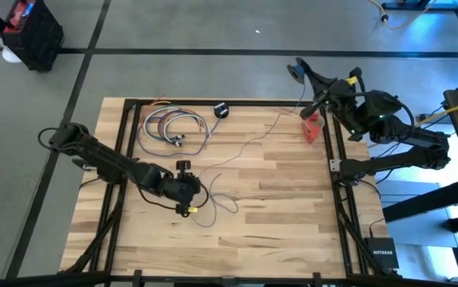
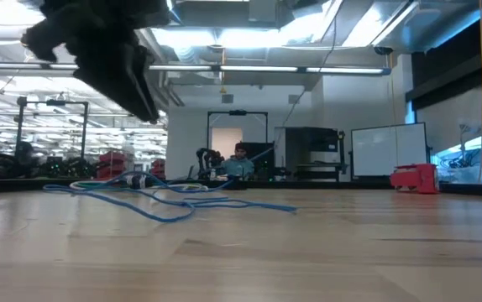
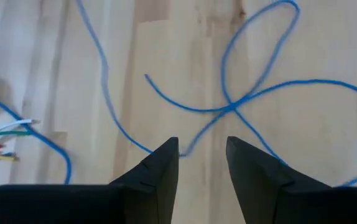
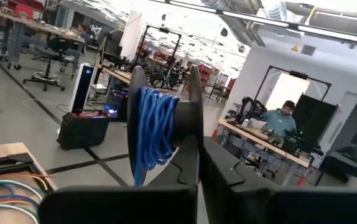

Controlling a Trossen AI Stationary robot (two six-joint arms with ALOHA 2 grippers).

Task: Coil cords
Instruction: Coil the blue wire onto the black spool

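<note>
Two arms: both over the worktop.
Left end effector: fingers apart, low above the cord.
Right end effector: clamped on a spool of blue cord, raised at the far right corner.

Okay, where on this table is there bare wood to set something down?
Free: the near right quarter of the table, right of the left gripper, and the near left corner. Crowded: the far left, where the coiled wires lie, and the middle, crossed by the loose cord.
</note>
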